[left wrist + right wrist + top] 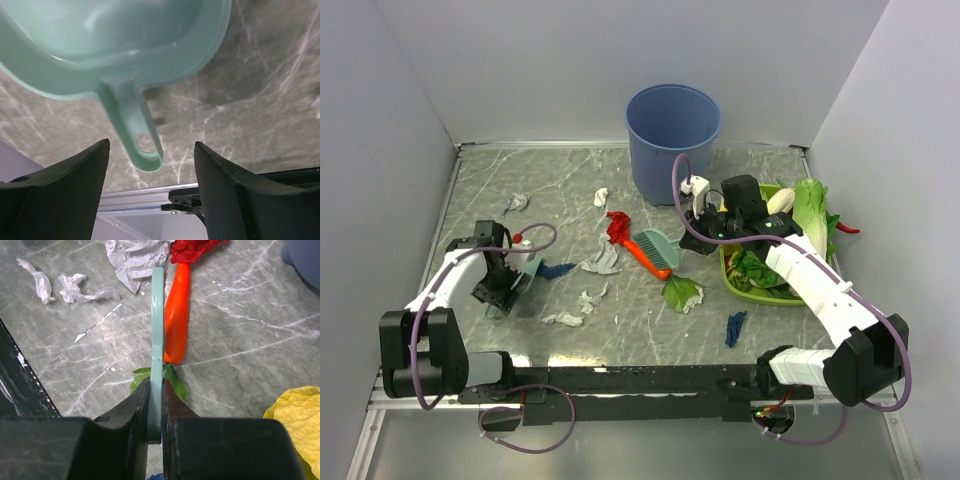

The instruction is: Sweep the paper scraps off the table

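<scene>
Paper scraps lie across the marble table (520,180): white bits (602,196) (517,202) (588,298) (563,319), a grey piece (603,260), a red one (617,226), two dark blue ones (557,269) (734,327). My right gripper (705,232) is shut on the teal brush (657,246); the right wrist view shows its handle (157,340) edge-on between the fingers (156,405), pointing at the grey piece (132,257) and red scrap (195,247). My left gripper (500,285) is open, the teal dustpan's (115,40) handle (135,130) between its fingers (152,165), untouched.
An orange carrot (642,258) with green leaves (682,293) lies right beside the brush. A blue bucket (672,140) stands at the back centre. A green tray (732,285) of vegetables sits under the right arm. White walls enclose the table.
</scene>
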You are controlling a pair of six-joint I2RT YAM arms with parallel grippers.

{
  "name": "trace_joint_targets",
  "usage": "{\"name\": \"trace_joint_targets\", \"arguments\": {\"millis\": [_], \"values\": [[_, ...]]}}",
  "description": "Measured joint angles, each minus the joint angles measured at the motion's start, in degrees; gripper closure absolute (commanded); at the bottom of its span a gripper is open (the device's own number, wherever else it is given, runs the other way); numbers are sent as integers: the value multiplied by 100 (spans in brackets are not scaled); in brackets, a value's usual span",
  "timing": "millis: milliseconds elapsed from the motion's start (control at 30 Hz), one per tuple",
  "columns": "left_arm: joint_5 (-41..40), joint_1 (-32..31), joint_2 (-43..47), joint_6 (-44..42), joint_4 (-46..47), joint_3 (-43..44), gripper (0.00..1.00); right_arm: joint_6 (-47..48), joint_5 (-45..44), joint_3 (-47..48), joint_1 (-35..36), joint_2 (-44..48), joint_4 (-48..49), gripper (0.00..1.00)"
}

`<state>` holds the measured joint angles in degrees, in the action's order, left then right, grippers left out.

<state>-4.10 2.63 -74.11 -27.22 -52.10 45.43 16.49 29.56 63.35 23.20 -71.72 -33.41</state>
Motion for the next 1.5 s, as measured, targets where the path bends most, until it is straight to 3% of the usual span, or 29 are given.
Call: {"name": "trace_joint_targets", "arguments": {"millis": [267, 600, 700, 933, 1067, 1233, 1500], "values": [[-133, 42, 2, -4, 70, -588, 34, -22, -4, -11, -35, 44, 0, 100], [-557, 111, 13, 426, 461, -605, 45, -39, -7, -11, -55, 57, -2, 100], [-588, 153, 13, 568, 470, -551, 53, -42, -4, -11, -59, 59, -2, 100], [-525, 173, 74, 592, 413, -398, 88, -39, -7, -11, -59, 76, -2, 100], [-525, 197, 96, 573, 247, -247, 98, -13, -4, -13, -59, 107, -35, 100], [-710, 256, 304, 249, -197, 334, 99, 323, -9, 111, -61, 269, -494, 100], [-632, 267, 424, -413, -426, 1532, 99, 1521, -468, 599, -61, 1010, -2173, 100]]}}
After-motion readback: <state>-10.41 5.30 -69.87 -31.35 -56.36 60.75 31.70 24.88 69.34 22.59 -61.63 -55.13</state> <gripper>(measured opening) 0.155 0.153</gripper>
